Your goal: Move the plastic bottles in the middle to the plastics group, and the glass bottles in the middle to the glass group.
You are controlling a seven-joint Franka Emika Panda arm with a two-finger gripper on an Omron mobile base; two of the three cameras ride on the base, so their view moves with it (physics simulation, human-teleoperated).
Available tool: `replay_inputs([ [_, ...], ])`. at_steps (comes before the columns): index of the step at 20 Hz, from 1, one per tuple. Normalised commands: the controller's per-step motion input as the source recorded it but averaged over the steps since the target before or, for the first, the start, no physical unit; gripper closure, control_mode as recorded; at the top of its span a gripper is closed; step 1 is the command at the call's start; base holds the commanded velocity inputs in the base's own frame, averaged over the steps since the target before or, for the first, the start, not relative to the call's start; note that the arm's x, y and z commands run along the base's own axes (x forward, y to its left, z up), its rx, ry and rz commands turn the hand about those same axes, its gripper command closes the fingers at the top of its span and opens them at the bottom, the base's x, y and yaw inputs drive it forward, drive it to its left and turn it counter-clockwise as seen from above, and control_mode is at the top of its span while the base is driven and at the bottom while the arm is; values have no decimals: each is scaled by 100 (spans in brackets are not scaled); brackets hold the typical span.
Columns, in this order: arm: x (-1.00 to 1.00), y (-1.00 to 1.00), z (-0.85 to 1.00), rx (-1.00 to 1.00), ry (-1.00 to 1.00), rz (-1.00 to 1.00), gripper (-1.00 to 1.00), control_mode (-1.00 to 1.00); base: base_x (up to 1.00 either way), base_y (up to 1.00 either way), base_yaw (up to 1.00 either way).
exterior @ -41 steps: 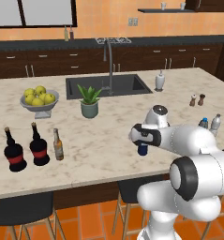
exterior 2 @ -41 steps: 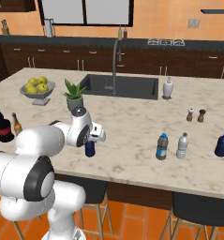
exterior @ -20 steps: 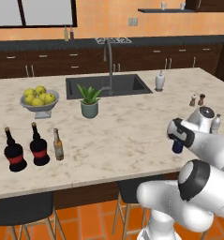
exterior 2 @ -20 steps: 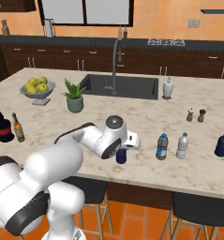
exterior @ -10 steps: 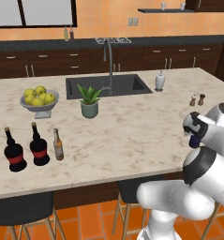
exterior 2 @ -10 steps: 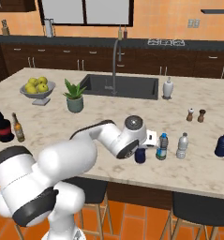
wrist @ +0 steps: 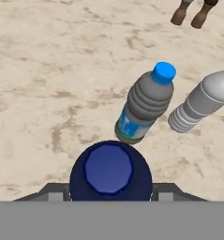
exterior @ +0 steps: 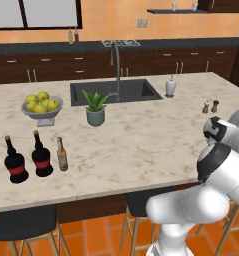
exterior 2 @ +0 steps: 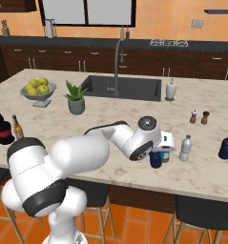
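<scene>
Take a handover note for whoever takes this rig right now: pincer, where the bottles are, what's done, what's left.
Pincer: shut on the dark blue bottle, low by the plastics; whether it touches the counter is unclear.
Plastics: blue-label clear bottle stands beside the pale clear bottle.
Glass: amber bottle stands next to the black bottles.
Done: amber and blue-label bottles sorted.
Left: set down the dark blue bottle, release, retract.
</scene>
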Motion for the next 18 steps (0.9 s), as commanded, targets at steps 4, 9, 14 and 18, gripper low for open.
replay_inputs([
  [4,-6,-50,-2,0,-5,0,100,-100,0,0,0],
  [9,-37,-31,0,0,-15,0,100,-100,0,0,0],
  [14,-5,-37,9,0,-6,0,100,-100,0,0,0],
  [18,9,-28,2,0,1,0,100,-100,0,0,0],
])
